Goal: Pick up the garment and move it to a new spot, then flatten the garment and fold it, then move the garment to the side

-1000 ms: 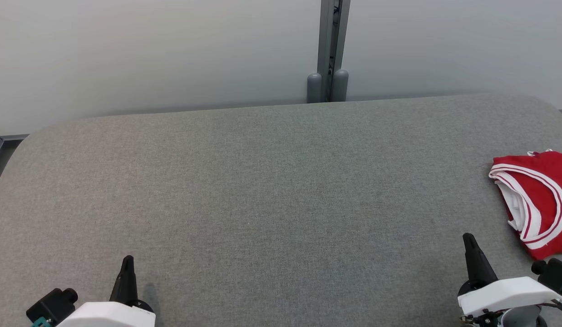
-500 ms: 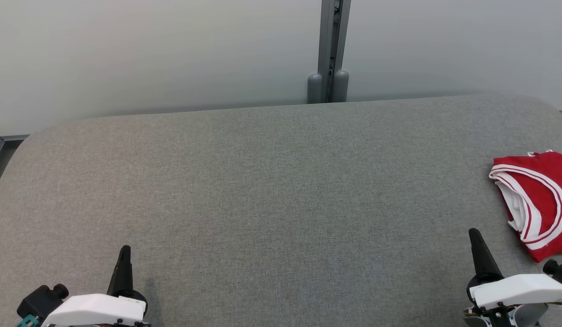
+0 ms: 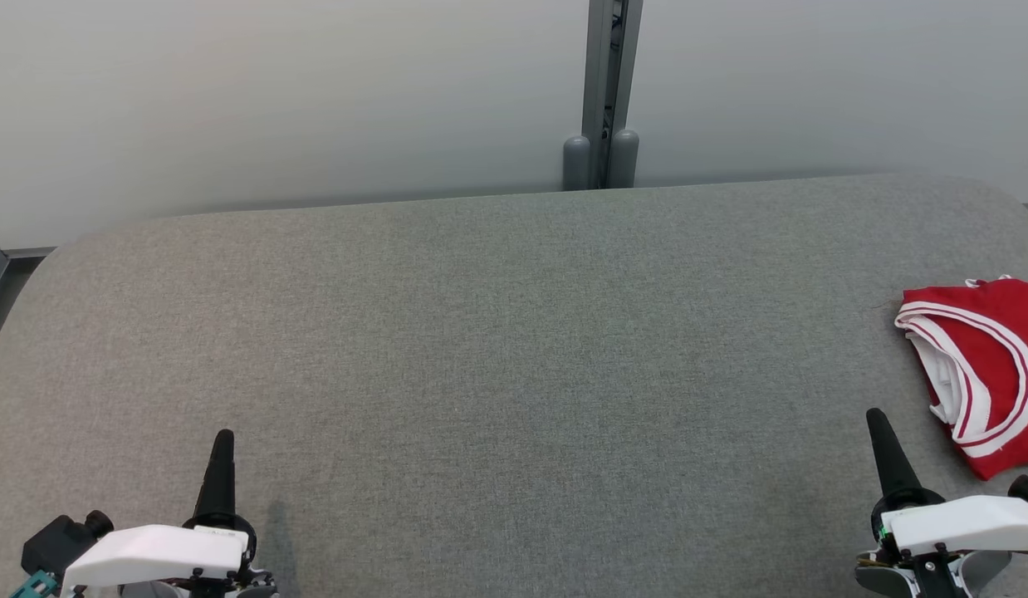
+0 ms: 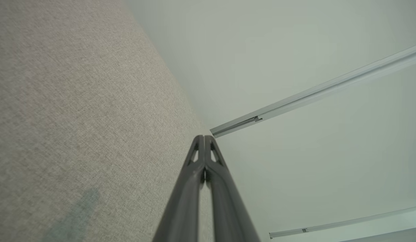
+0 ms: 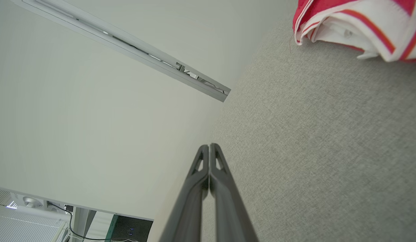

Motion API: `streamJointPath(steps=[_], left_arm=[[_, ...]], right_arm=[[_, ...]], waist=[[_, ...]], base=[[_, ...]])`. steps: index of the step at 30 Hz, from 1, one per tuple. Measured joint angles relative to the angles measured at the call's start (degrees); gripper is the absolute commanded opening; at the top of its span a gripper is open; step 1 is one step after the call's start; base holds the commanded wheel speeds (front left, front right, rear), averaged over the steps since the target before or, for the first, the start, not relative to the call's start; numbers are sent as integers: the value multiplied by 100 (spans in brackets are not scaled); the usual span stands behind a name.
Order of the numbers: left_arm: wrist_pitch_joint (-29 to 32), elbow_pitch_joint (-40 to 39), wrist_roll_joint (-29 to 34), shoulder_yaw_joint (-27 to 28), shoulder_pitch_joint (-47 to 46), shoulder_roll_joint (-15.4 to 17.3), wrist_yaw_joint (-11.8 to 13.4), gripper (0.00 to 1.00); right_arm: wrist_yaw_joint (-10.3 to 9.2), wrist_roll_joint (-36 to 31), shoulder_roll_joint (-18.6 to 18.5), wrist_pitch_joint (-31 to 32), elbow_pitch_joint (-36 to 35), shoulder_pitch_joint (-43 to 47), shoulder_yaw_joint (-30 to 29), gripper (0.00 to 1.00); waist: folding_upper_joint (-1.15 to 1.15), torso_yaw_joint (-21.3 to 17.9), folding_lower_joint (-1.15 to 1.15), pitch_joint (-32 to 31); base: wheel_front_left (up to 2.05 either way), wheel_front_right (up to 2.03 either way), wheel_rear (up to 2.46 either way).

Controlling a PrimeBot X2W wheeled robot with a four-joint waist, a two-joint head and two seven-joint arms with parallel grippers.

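Garment first: a red piece with white striped trim lies bunched in several layers at the far right of the grey padded table, and the edge of the head view cuts it off. How much of it lies beyond, or how close it sits to the table's rim, cannot be told. In the right wrist view the garment shows its stacked hems and a loose red thread trailing onto the cloth cover.

Both tools are closed and empty. The left gripper has its fingers pressed together over bare table at the near left, well apart from the garment. The right gripper is likewise closed, near the garment's lower left corner but not touching it. Each wrist view confirms it: the left gripper and the right gripper show no gap at the tips.

Whether the bundle awaits its first pick or already rests at its final side spot is unclear from this alone. If a pick is due, the risks appear to be these:

- A closed right gripper driven in would plough the layers rather than take them, perhaps nudging the bundle toward the rim.
- A pinch on the striped trim alone would likely lift one layer and let the rest unfurl or drag.
- Fingers pressed too low could catch the table's woven cover along with the garment.
- The left arm starts far off, so a two-handed spread would need a long reach across.
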Motion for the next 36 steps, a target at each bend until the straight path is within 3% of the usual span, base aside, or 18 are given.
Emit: streamJointPath(steps=[36], left_arm=[[456, -229, -1792, 167, -216, 19, -236, 0]], right_arm=[[0, 1894, -20, 450, -330, -28, -221, 0]], waist=[[0, 18, 0, -31]], base=[[0, 0, 0]])
